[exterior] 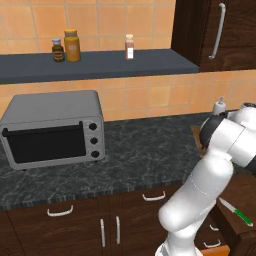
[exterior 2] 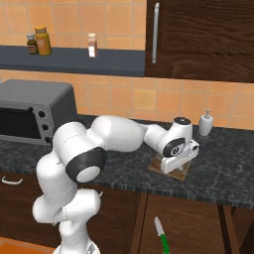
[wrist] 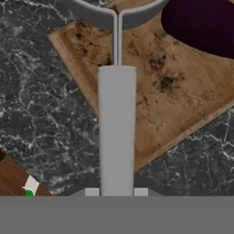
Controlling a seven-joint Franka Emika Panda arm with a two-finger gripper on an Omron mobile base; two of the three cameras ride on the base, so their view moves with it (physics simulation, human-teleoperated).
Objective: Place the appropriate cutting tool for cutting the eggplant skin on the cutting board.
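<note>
- Grey, flat-handled peeler-like tool with a forked head runs up the middle of the hand view. The gripper appears to pinch its handle between the fingers, holding it over the light-brown wooden cutting board.
- The dark purple oblong eggplant lies on the board's far corner, just beside the tool's forked head.
- The small knife with a silvery blade and bright green handle is off the black marbled counter. It sits below the counter's front edge against brown wood, and I cannot tell what it rests on.
- Risk, as I judge it: for skin the grey tool seems the fitting one. If the knife is what is wanted, the wrong thing goes down, and the knife is awkward to reach from here.
- Risk: the head is close to the eggplant, so lowering it carelessly could nudge the vegetable off the board.
- Risk: the handle overhangs the board's near edge. Released like this, the tool could land half on the counter rather than fully on the board.
- Risk: in the right base view the gripper hangs above the board. Letting go from that height could make the tool bounce or slide.
- Writing: no brand or text is readable. The labels on the shelf jars are too blurred to make out.
</note>
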